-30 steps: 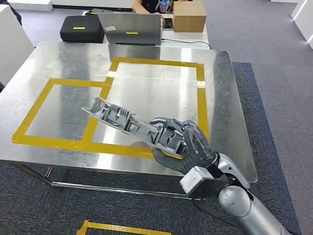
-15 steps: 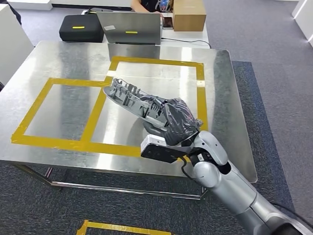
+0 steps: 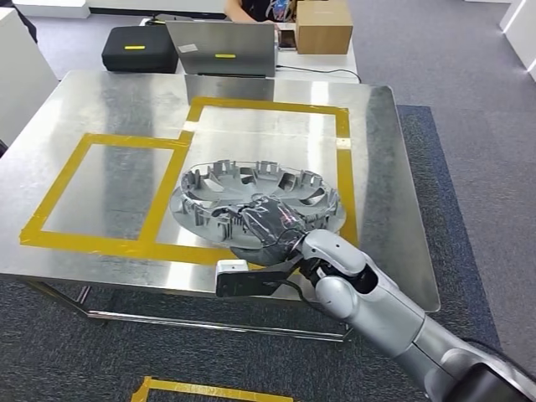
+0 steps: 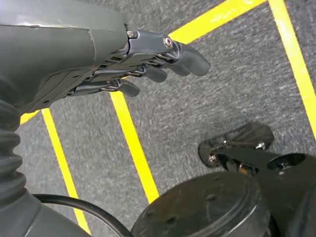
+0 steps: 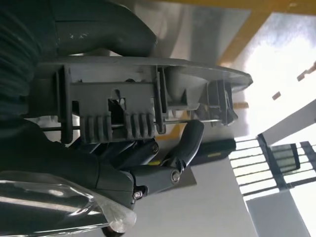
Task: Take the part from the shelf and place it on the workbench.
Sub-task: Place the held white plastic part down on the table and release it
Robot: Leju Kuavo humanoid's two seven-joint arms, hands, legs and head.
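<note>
One hand, my right hand [image 3: 269,224], grips the round grey part [image 3: 262,197] above the counter [image 3: 392,167]; contact seems clear. My left hand [image 4: 111,64] hangs empty, fingers apart.

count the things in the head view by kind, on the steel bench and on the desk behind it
grey round part, held over the bench by the right robot hand: 1
yellow tape rectangles on the bench: 2
black case: 1
laptop: 1
cardboard box: 1
total: 6

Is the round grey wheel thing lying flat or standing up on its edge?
Nearly flat. The grey part shows its ribbed inside face upward over the workbench, held by the right hand.
</note>
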